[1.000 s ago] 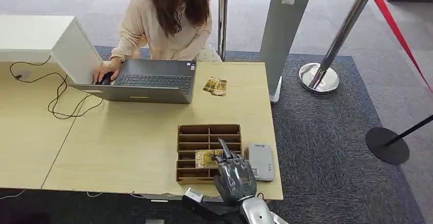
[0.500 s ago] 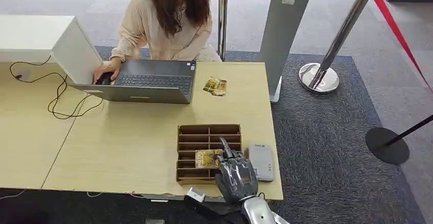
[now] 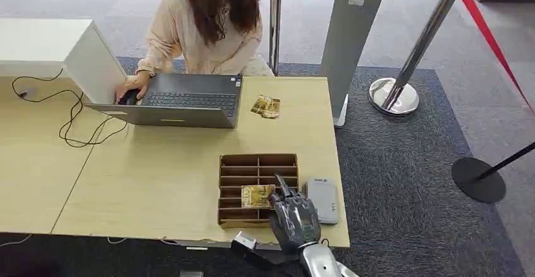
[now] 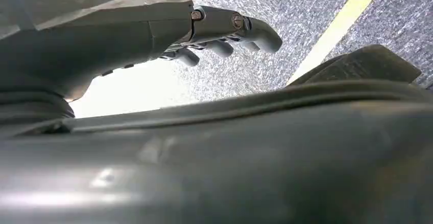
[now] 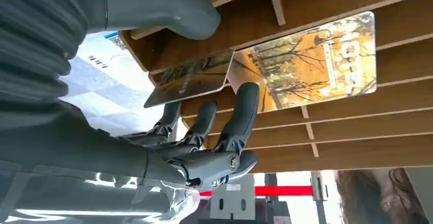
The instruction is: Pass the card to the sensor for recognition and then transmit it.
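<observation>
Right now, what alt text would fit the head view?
The right hand reaches onto a wooden tray at a card, with a grey sensor beside it. Across the table, a person sits at a laptop with a hand on a mouse.

Autumn-print card [image 5: 311, 60] flat across wooden organizer [image 3: 235, 176] dividers; white sensor [image 3: 322, 199] just beside, possibly touching.

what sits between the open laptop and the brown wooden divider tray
Bare tabletop between the grey laptop and the wooden divider tray, seen in the head view.
</observation>
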`<state>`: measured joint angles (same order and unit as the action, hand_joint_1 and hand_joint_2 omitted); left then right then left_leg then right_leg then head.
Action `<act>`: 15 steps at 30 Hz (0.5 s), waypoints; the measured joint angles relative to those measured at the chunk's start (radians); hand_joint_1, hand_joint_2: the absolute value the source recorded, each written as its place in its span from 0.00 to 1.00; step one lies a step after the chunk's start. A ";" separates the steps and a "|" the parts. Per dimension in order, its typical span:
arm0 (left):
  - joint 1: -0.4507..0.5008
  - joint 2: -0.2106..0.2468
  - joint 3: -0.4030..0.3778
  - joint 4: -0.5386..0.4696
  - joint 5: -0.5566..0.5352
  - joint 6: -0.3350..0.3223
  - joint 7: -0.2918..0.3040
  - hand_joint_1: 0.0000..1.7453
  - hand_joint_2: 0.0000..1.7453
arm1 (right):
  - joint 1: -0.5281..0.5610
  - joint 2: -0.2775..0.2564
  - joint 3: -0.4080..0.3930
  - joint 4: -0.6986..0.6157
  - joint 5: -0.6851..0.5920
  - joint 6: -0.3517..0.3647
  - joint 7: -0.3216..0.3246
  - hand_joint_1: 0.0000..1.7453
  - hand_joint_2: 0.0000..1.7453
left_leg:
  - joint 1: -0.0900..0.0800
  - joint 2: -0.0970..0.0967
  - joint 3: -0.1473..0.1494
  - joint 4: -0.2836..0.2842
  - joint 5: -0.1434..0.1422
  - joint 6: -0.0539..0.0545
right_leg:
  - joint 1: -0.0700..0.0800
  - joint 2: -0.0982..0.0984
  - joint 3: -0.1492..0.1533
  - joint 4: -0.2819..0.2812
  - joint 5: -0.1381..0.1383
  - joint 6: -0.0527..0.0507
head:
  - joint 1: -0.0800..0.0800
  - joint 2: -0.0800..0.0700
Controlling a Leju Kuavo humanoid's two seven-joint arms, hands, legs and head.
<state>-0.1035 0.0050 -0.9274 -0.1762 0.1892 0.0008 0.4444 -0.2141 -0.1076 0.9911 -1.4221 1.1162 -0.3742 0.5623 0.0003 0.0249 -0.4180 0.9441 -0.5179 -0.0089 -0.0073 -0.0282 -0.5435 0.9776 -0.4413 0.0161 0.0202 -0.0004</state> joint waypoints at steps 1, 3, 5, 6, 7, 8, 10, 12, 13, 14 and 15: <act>0.000 0.000 0.000 0.000 0.000 0.000 0.000 0.00 0.00 | 0.000 0.000 0.000 0.003 0.000 0.000 0.000 0.47 1.00 | 0.000 0.000 0.000 0.000 0.000 0.000 | 0.000 0.000 0.000 0.000 0.000 0.000 | 0.000 0.000; 0.000 0.000 0.000 0.000 0.003 0.000 0.000 0.00 0.00 | 0.000 0.000 -0.001 0.008 -0.003 -0.004 -0.003 0.81 1.00 | 0.000 0.000 0.000 0.000 0.000 0.000 | 0.000 0.000 0.000 0.000 0.000 0.000 | 0.000 0.000; 0.000 0.000 0.000 0.000 0.005 0.000 0.000 0.00 0.00 | 0.000 0.000 -0.002 0.013 -0.004 -0.011 -0.006 1.00 1.00 | 0.000 0.000 0.000 0.000 0.000 0.000 | 0.000 0.000 0.000 0.000 0.000 0.000 | 0.000 0.000; 0.000 0.000 0.000 0.000 0.006 0.000 0.000 0.00 0.00 | 0.000 0.000 -0.003 0.015 -0.005 -0.014 -0.006 1.00 1.00 | 0.000 0.000 0.000 0.000 0.000 0.000 | 0.000 0.000 0.000 0.000 0.000 0.000 | 0.000 0.000; 0.000 0.000 0.000 0.000 0.006 -0.001 0.000 0.00 0.00 | -0.001 0.000 -0.005 0.017 -0.006 -0.020 -0.006 1.00 1.00 | 0.000 0.000 0.000 0.000 0.000 0.000 | 0.000 0.000 0.000 0.000 0.000 0.000 | 0.000 0.000; 0.000 0.000 0.000 0.000 0.007 -0.001 0.000 0.00 0.00 | -0.001 0.001 -0.007 0.018 -0.006 -0.025 -0.006 1.00 1.00 | 0.000 0.000 0.000 0.000 0.000 0.000 | 0.000 0.000 0.000 0.000 0.000 0.000 | 0.000 0.000; 0.000 0.000 0.000 0.000 0.009 -0.002 -0.002 0.00 0.00 | -0.001 0.001 -0.009 0.022 -0.004 -0.035 -0.002 1.00 1.00 | 0.000 0.000 0.000 0.000 0.000 0.000 | 0.000 0.000 0.000 0.000 0.000 0.000 | 0.000 0.000; 0.000 0.000 0.000 0.000 0.009 -0.003 -0.002 0.00 0.00 | -0.002 0.002 -0.010 0.022 0.000 -0.042 -0.001 1.00 1.00 | 0.000 0.000 0.000 0.000 0.000 0.000 | 0.000 0.000 0.000 0.000 0.000 0.000 | 0.000 0.000; 0.000 0.000 0.000 0.000 0.009 -0.003 -0.003 0.00 0.00 | -0.002 0.002 -0.011 0.023 0.001 -0.044 -0.001 1.00 1.00 | 0.000 0.000 0.000 0.000 0.000 0.000 | 0.000 0.000 0.000 0.000 0.000 0.000 | 0.000 0.000; 0.000 0.000 0.000 0.000 0.010 -0.003 -0.003 0.00 0.00 | -0.003 0.003 -0.011 0.024 0.002 -0.047 -0.001 1.00 1.00 | 0.000 0.000 0.000 0.000 0.000 0.000 | 0.000 0.000 0.000 0.000 0.000 0.000 | 0.000 0.000; 0.000 0.000 0.000 0.000 0.010 -0.004 -0.003 0.00 0.00 | -0.003 0.003 -0.011 0.026 0.002 -0.050 -0.001 1.00 1.00 | 0.000 0.000 0.000 0.000 0.000 0.000 | 0.000 0.000 0.000 0.000 0.000 0.000 | 0.000 0.000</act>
<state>-0.1035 0.0053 -0.9274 -0.1762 0.1995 -0.0031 0.4410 -0.2174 -0.1041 0.9796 -1.3958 1.1185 -0.4246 0.5612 0.0003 0.0249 -0.4178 0.9441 -0.5179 -0.0088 -0.0073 -0.0282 -0.5434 0.9776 -0.4413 0.0161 0.0202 -0.0004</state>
